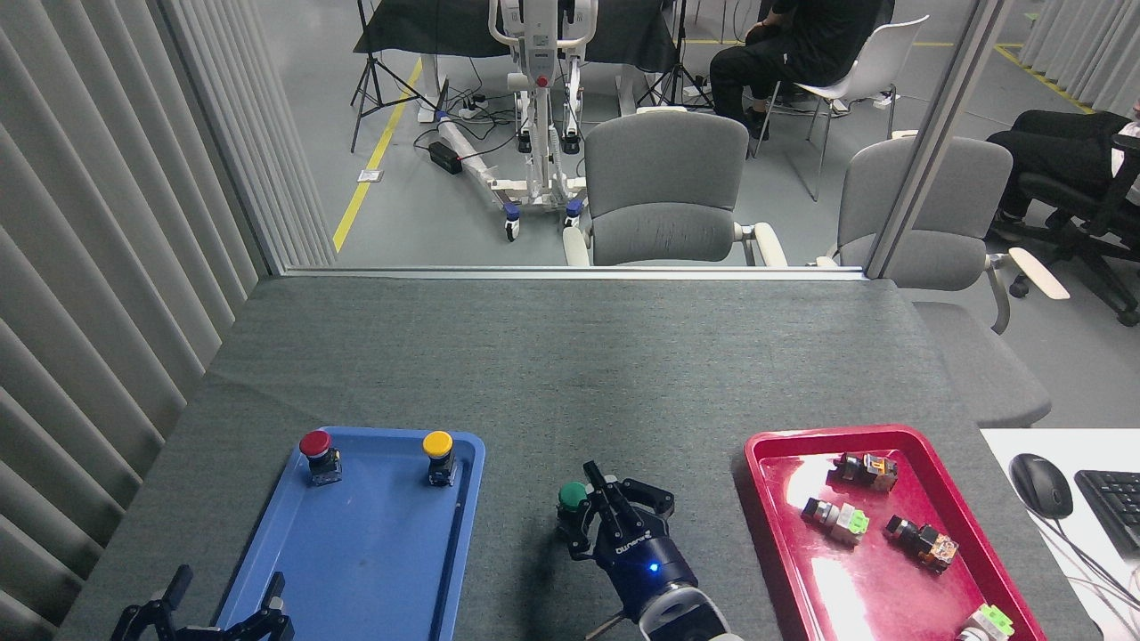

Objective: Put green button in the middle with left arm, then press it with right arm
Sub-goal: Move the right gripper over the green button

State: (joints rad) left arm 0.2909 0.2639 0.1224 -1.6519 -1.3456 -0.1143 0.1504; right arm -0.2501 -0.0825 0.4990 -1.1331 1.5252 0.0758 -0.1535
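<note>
1. The green button (573, 495) stands upright on the bare grey cloth of the middle (570, 374), in the lower centre of the frame, between the blue tray (267, 570) at lower left and the red tray (784, 570) at lower right
2. My right gripper (598, 491) enters from the bottom edge just right of centre; its black fingers (595, 472) are drawn close together and lie against the right side of the button's cap, partly covering it. They look clenched, with nothing grasped between them; I cannot tell whether the tip presses on the cap or merely touches it
3. The gripper's blue light and white lettering face the camera, with the white wrist below at the frame's lower edge
4. My left gripper (218, 598) sits in the bottom left corner, at the near left end of the blue tray; its fingers (178, 583) are spread wide apart, released, holding nothing
5. Inside the blue tray, along its far edge, the red button (316, 445) stands at the left and the yellow button (437, 445) at the right, both upright and well apart from each other
6. The red tray holds several small switch parts (837, 518) scattered across its floor, some with light-green or orange pieces
7. At the right edge of the frame, a black mouse (1040, 485) and part of a keyboard (1113, 503) lie on a white surface beside the table
</note>
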